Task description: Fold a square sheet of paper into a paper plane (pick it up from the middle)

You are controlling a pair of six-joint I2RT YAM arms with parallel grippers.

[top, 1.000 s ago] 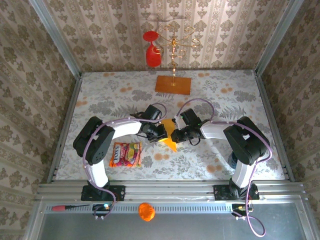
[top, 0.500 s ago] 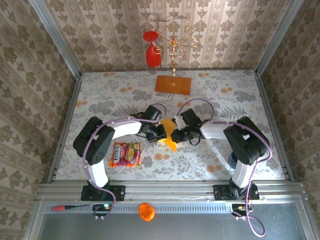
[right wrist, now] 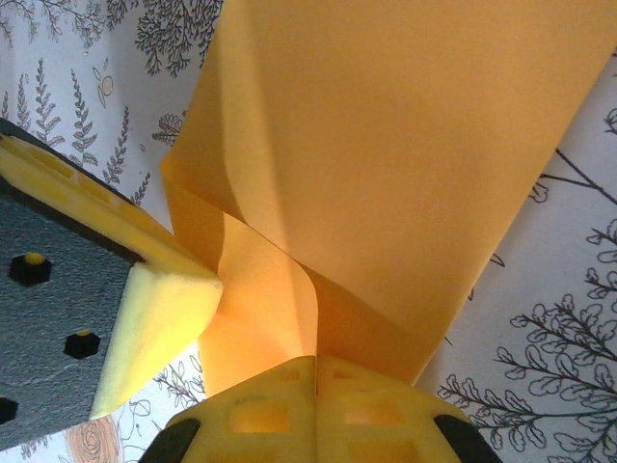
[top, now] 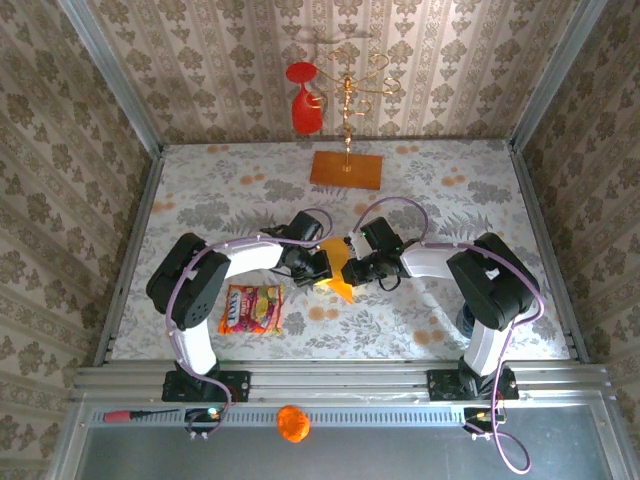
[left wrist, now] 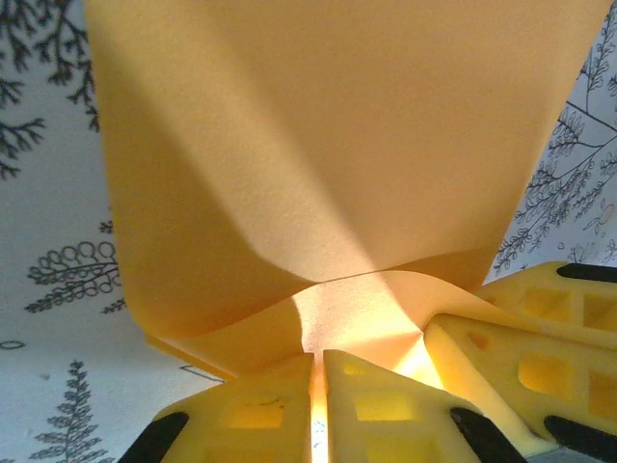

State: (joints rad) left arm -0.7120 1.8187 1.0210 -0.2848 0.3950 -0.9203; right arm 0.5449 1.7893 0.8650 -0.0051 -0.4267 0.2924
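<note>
Paper [left wrist: 328, 145], yellow-orange and partly folded, is pinched from two sides: the left jaws are closed on one fold, the right jaws closed on another. The left arm [top: 245, 255] and the right arm [top: 430, 262] bend inward and meet over the middle of the desk [top: 200, 200].

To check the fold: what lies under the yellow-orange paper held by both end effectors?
The patterned table cover shows around the paper. What lies directly beneath is hidden by the sheet itself. The left end effector and right end effector pinch its edges.
</note>
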